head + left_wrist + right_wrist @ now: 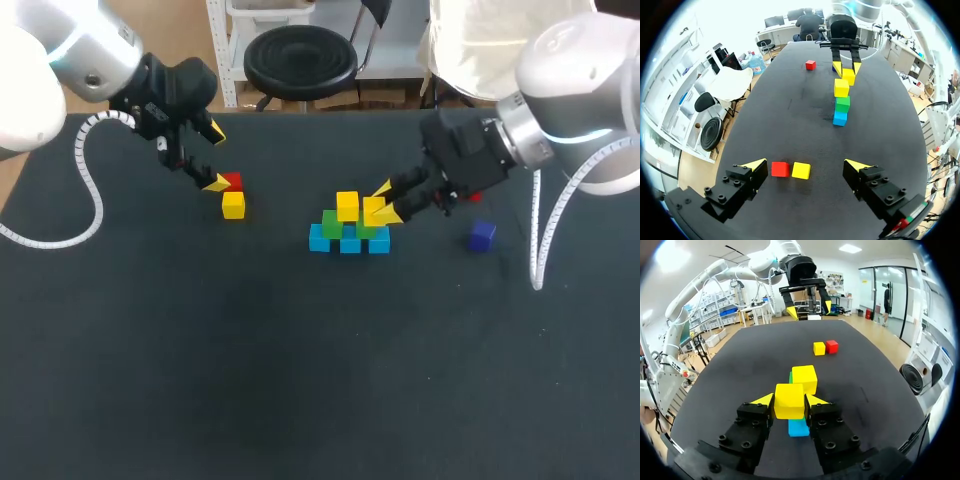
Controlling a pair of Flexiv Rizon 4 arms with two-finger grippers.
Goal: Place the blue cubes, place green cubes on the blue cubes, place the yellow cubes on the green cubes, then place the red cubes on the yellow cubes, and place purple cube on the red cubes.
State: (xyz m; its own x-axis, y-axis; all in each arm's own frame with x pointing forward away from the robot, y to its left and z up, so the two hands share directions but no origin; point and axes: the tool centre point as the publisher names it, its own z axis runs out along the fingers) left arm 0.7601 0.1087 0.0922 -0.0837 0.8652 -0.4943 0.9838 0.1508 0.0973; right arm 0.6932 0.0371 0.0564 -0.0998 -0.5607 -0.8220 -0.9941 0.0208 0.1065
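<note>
Head view: right gripper (384,202) pinches the held yellow cube (374,210) at frame centre, sitting over the right-hand green cube (371,231), close beside the placed yellow cube (347,205). Blue cubes (349,243) form the base row. Judgement: release comes next, then back out toward frame right, keeping above the purple cube (482,235) lying there. Left gripper (215,157) is spread, upper left, over the loose red cube (232,181).

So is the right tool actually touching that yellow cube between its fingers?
Touching. Right wrist view: both fingers of the right tool press the yellow cube.
</note>
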